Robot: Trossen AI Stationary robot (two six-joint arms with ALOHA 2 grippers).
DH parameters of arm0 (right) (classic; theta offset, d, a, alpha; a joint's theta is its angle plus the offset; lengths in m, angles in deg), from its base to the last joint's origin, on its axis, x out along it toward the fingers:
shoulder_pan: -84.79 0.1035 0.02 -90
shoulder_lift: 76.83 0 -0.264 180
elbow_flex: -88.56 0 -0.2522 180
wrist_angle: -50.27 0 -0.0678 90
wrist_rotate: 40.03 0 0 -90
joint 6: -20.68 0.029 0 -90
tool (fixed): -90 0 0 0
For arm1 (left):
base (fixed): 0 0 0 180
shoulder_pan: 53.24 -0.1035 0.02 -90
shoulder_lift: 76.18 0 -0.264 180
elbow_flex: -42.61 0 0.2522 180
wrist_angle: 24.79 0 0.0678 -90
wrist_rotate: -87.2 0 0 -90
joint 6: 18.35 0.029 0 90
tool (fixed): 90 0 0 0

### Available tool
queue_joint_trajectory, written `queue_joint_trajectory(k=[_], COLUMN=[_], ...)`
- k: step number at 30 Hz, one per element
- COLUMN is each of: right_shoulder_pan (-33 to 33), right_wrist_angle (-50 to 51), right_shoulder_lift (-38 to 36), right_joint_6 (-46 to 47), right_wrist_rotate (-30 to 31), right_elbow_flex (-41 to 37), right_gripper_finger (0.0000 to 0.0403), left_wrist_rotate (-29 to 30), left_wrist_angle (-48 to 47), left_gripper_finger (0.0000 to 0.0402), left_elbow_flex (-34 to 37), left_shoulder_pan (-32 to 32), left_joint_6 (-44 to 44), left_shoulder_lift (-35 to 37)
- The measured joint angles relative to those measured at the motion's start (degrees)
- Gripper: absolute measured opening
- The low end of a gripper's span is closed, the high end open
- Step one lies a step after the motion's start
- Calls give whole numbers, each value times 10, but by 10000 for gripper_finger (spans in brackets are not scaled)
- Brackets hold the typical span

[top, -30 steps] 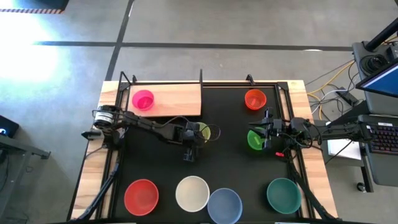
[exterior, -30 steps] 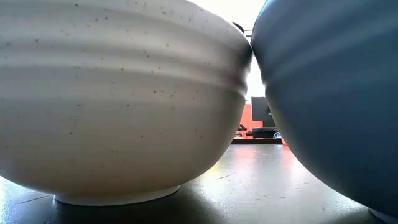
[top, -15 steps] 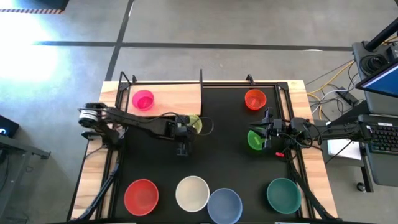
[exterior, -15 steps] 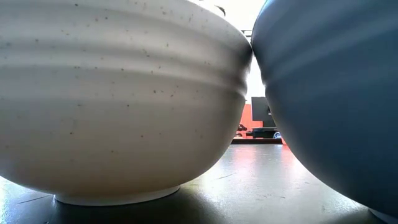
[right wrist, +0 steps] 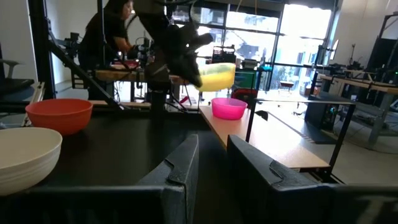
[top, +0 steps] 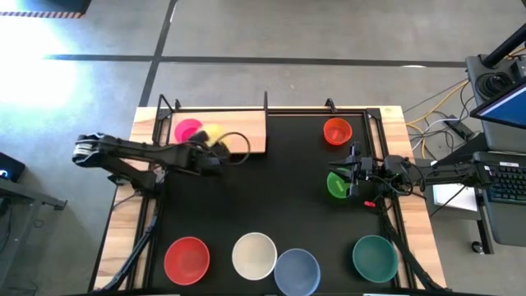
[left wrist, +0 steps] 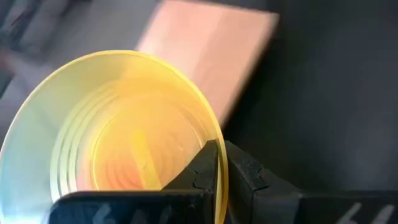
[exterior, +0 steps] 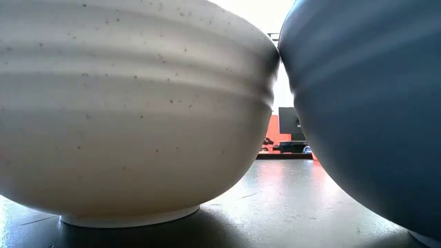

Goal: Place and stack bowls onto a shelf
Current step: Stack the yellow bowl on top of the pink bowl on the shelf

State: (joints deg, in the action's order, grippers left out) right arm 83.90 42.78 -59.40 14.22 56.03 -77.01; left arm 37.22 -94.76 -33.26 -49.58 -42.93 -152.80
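While black mat (top: 271,189) spans table, wood shelf (top: 246,127) sits at far left corner. Large bowls line near edge — red bowl (top: 186,260), white bowl (top: 254,255), blue bowl (top: 297,271), teal bowl (top: 375,256). Left gripper (top: 215,148) over shelf, fingers pinched on rim of yellow bowl (left wrist: 118,137), just beside magenta bowl (top: 188,130). Right gripper (top: 352,182) at green bowl (top: 335,184) — finger spread cannot tell. Orange bowl (top: 337,131) far.

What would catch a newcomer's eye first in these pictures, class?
The left tool holds the yellow bowl by its rim, above the shelf beside the magenta bowl. Four larger bowls line the table's near edge: red, white, pale blue, teal.
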Motion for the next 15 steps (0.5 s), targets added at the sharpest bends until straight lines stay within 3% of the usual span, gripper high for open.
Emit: queue_joint_trajectory(k=[7,15], right_shoulder_pan=[0,0], right_wrist_angle=[0,0], right_shoulder_lift=[0,0], right_joint_6=[0,0], right_wrist_rotate=[0,0], right_elbow_flex=[0,0], right_gripper_finger=[75,75], left_wrist_rotate=[49,59], left_wrist_angle=[-153,-102], left_gripper_finger=[0,0], left_elbow_flex=[7,49], left_shoulder_pan=[-39,-130], left_joint_6=[-160,-122], left_shoulder_lift=[19,10])
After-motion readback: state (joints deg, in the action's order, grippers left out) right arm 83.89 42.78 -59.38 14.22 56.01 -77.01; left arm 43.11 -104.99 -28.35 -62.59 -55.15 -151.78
